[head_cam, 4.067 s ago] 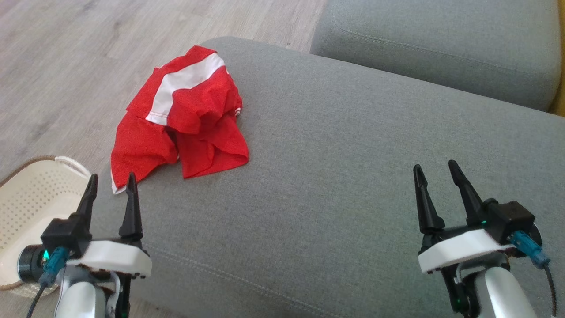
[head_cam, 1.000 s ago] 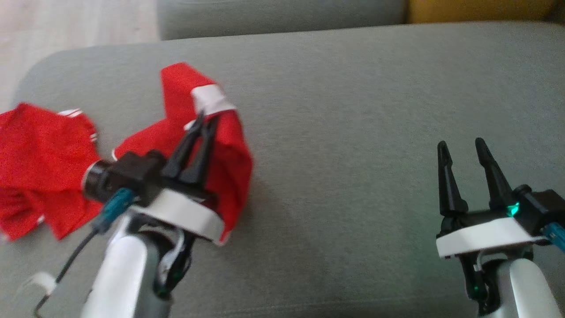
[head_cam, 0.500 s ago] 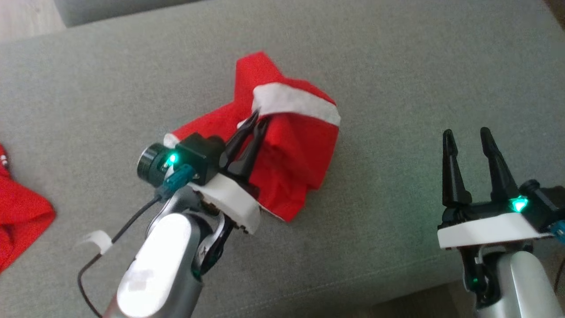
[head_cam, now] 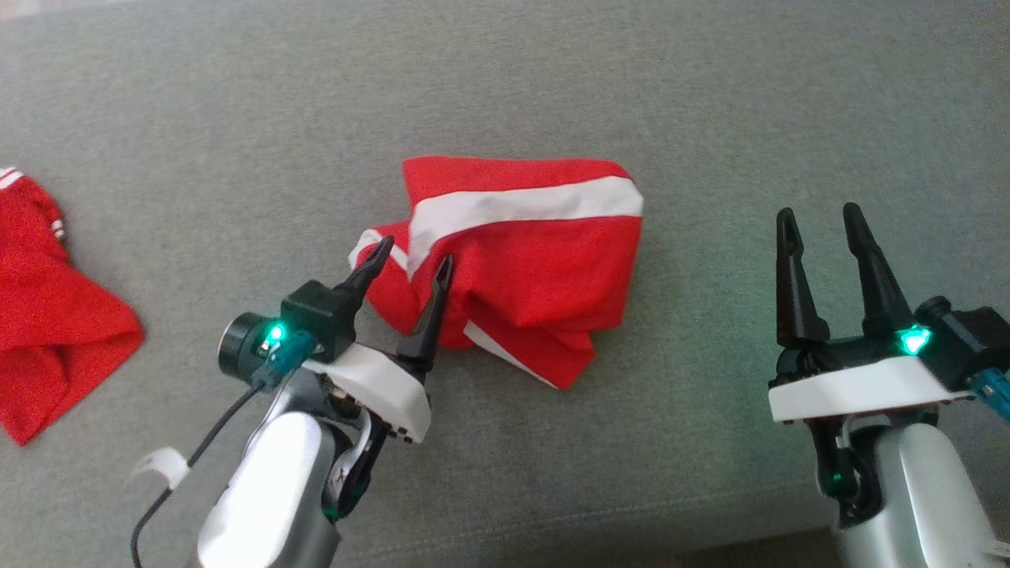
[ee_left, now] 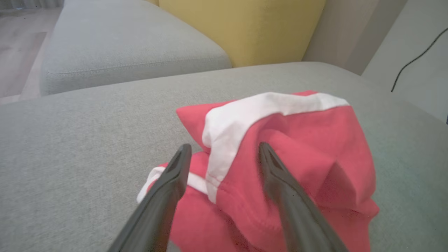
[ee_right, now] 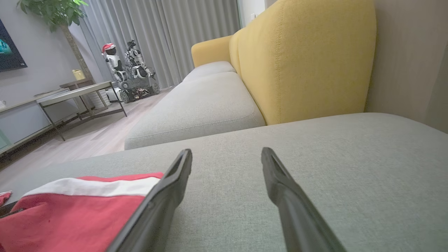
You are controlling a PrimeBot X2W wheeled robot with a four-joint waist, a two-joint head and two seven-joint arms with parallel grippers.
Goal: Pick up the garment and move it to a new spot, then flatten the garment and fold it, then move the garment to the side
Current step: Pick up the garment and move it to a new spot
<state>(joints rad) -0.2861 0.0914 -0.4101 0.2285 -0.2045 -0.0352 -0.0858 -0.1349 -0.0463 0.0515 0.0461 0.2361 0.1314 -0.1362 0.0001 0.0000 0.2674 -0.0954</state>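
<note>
left end effector [head_cam: 416, 250], pinching the garment [head_cam: 536, 260] earlier, now stands spread at its left edge; right end effector [head_cam: 818, 210] spread, well apart, over the sofa [head_cam: 710, 95].

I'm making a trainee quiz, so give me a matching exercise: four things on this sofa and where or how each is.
Things: 1 left gripper; 2 right gripper; 3 white-banded garment; 4 second red garment.
States: a at the head view's left edge; b open above bare cushion; c crumpled mid-cushion; d open, fingers astride white-banded cloth.
Pairs: 1-d; 2-b; 3-c; 4-a.
</note>
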